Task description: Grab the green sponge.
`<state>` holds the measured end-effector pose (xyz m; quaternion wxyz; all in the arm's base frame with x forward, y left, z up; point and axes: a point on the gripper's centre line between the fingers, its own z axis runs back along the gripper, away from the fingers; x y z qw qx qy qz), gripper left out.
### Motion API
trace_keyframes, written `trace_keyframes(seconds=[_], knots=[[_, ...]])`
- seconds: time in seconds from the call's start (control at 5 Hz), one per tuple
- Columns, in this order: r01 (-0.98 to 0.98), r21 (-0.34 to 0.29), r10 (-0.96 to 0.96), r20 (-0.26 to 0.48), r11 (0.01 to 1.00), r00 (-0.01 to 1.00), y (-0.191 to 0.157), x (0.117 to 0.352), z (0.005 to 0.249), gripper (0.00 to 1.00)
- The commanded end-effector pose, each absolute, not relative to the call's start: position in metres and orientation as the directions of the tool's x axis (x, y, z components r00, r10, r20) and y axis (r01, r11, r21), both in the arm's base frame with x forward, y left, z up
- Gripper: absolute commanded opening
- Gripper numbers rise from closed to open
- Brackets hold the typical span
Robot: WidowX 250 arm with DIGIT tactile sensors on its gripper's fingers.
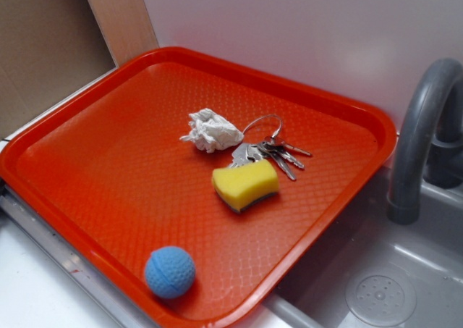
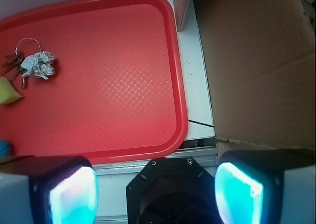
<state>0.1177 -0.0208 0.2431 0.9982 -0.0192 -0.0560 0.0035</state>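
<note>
Here's the orange-red tray [image 1: 108, 161], textured floor, raised rim, sitting on the counter [image 2: 197, 75] beside a grey sink [image 1: 376, 284] with its curved grey faucet [image 1: 423, 132].

The tool [image 2: 155, 192] shows only in the wrist view, along the bottom edge: two fingers with glowing teal pads [image 2: 74, 199], spread wide apart with nothing between them. It hangs over the counter strip just off the tray's rim, so every item lies ahead of it and off to its left in that view.

The green sponge [image 1: 245, 184] rests flat on the tray floor, yellow foam up, its thin dark scouring layer along the lower edge. From the wrist it's barely in shot, a yellow corner [image 2: 9, 93] at the left border, well apart from the tool.

Right against the sponge's far side lies a bunch of keys [image 1: 278, 153] on a wire ring; the sponge seems to overlap one key, though the angle makes that hard to settle. Just beyond them sits a crumpled white paper wad [image 1: 211, 131], close to the ring.

The blue dimpled ball [image 1: 170, 271] sits alone near the tray's rim, well clear of the sponge. In the wrist view it's only a blue sliver [image 2: 4, 147] at the left edge.

A brown cardboard panel [image 2: 256, 61] fills the tool's right side, past the counter.
</note>
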Motion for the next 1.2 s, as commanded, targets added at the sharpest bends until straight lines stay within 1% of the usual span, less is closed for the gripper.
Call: trace_keyframes(seconds=[0.0, 0.2, 0.4, 0.6, 0.8, 1.0], knots=[[-0.005, -0.039, 0.009, 0.112, 0.999, 0.994, -0.021, 0.118, 0.243, 1.0], [0.11, -0.039, -0.102, 0.168, 0.993, 0.981, -0.061, 0.13, 0.249, 1.0], [0.233, -0.034, -0.22, 0.212, 0.972, 0.952, -0.103, 0.135, 0.251, 1.0], [0.361, -0.037, -0.338, 0.273, 0.932, 0.901, -0.147, 0.142, 0.254, 1.0], [0.471, -0.001, -0.445, 0.324, 0.882, 0.835, -0.198, 0.149, 0.25, 1.0], [0.499, -0.02, -0.458, 0.368, 0.866, 0.809, -0.225, 0.157, 0.238, 1.0]])
